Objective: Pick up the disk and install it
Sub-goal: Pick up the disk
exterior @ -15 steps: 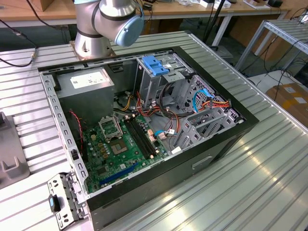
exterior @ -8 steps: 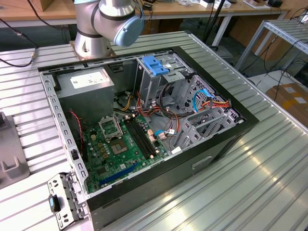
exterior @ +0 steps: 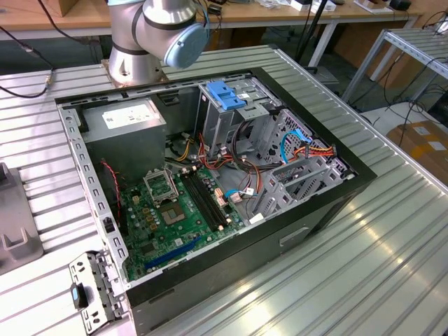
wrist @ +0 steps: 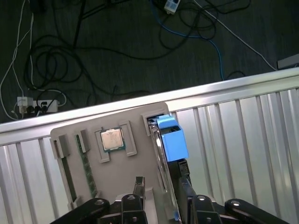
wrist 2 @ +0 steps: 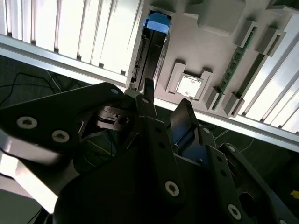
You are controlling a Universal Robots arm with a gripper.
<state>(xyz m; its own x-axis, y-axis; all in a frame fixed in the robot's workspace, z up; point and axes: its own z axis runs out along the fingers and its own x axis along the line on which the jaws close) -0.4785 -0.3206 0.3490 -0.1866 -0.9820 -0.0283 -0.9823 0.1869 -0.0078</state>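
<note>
The disk point(wrist: 170, 137) stands on its edge in a slot of a grey holder tray point(wrist: 135, 116), a dark drive with a bright blue carrier end. In the second wrist view the disk point(wrist 2: 152, 51) runs away from me, its blue end point(wrist 2: 158, 22) farthest. My gripper point(wrist: 162, 181) hangs close over it, open, one black finger point(wrist: 139, 185) on each side of the drive's edge. In the second wrist view the gripper point(wrist 2: 167, 95) shows a clear gap between its fingertips. I cannot tell whether the pads touch the disk.
The tray also holds a processor chip point(wrist: 112, 139) and memory sticks point(wrist: 85, 163). It lies on a ribbed aluminium table point(wrist: 243, 135) near the edge, with cables on the floor beyond. In the exterior view an open computer case point(exterior: 315, 224) shows a drive cage point(exterior: 238, 119) with a light-blue latch point(exterior: 227, 94).
</note>
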